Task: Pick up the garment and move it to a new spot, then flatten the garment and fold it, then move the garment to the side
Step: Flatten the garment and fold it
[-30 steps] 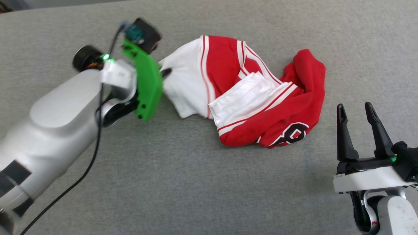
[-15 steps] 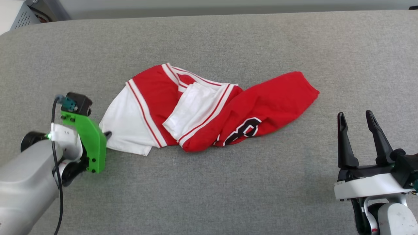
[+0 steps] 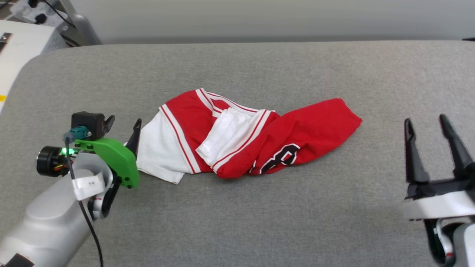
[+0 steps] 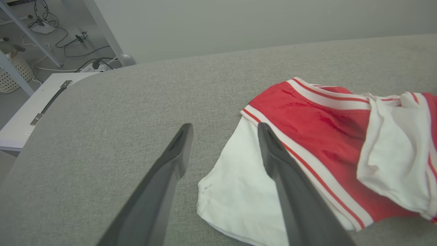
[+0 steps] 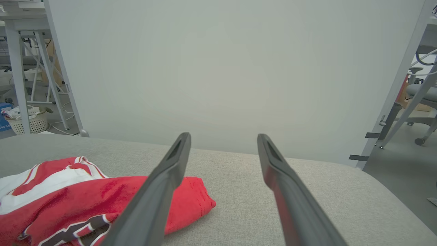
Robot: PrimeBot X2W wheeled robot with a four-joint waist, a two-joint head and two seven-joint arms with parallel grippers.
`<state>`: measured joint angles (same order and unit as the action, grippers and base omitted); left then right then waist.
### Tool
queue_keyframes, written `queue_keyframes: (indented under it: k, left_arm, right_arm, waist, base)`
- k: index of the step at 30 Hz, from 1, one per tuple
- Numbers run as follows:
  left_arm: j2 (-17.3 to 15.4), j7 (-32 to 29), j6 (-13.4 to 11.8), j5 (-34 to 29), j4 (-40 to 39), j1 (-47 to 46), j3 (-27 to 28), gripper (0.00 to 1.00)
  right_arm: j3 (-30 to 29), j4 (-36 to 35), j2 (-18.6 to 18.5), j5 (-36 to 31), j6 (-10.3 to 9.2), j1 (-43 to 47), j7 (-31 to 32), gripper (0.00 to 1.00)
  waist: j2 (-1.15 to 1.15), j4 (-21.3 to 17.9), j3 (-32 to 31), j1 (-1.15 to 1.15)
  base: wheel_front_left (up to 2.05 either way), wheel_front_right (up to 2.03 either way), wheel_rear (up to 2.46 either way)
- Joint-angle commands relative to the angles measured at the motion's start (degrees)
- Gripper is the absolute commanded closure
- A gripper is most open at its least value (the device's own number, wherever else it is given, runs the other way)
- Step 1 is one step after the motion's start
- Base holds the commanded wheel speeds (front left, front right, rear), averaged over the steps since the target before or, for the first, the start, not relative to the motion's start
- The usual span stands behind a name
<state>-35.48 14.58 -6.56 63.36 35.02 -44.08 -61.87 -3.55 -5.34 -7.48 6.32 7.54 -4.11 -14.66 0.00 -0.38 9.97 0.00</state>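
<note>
garment (image 3: 297,129): crumpled near the middle of the worktop (image 3: 237,222), print half hidden in the folds
left jaws: we've just let go of the white sleeve (image 4: 239,177); now spread wide, one jaw over the sleeve edge, nothing gripped
right jaws: released as before, idle, well apart from the red hem
task: move step looks done to us; flattening comes next, likely from this sleeve

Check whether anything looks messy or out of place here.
The red jersey lies crumpled on the grey padded surface: a white sleeve is folded over its body and the black print is half hidden. Nothing looks damaged or spilled.
</note>
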Motion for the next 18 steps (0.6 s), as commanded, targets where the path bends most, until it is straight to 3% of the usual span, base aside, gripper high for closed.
queue_keyframes:
  k: [1, 6, 7, 8, 12, 18]
  left_arm:
    - [0.59, 0.33, -2.13, -2.91, -2.25, 1.69, 2.78, 0.0]
    - [2.43, 0.39, -10.23, -16.38, -15.78, 10.75, 17.16, 0.0]
    - [4.57, 0.4, -12.87, -23.43, -22.48, 18.41, 23.93, 0.0]
    - [5.34, 0.4, -13.4, -25.26, -24.05, 20.37, 25.63, 0.0]
    - [9.21, 0.4, -13.69, -32.13, -29.09, 27.51, 32.29, 0.0]
    - [14.64, 0.41, -10.5, -39.48, -32.39, 33.19, 38.77, 0.0]
  right_arm:
    - [-0.32, -0.44, -1.39, -0.07, -0.05, -2.07, -0.34, 0.0]
    - [1.37, 1.45, -7.05, 0.02, -0.05, -6.8, -0.34, 0.0]
    - [4.08, 5.11, -11.16, 1.77, -0.05, -10.42, -0.34, 0.0]
    - [5.1, 6.39, -12.47, 2.45, -0.05, -11.46, -0.34, 0.0]
    - [11.0, 12.03, -18.28, 7.94, -0.05, -17.16, 3.21, 0.0]
    - [25.46, 14.96, -28.82, 22.12, -0.05, -26.24, 24.06, 0.0]
  waist:
    - [0.0, 2.36, -2.11, 0.0]
    - [0.0, 4.09, -3.03, 0.0]
    - [0.0, 4.8, -3.18, 0.0]
    - [0.0, 5.08, -3.12, 0.0]
    - [0.0, 6.11, -2.48, 0.0]
    - [0.0, 7.85, -0.28, 0.0]
  base:
    - [0.0, 0.0, 0.0]
    - [0.0, 0.0, 0.0]
    - [0.0, 0.0, 0.0]
    - [0.0, 0.0, 0.0]
    - [0.0, 0.0, 0.0]
    - [0.0, 0.0, 0.0]
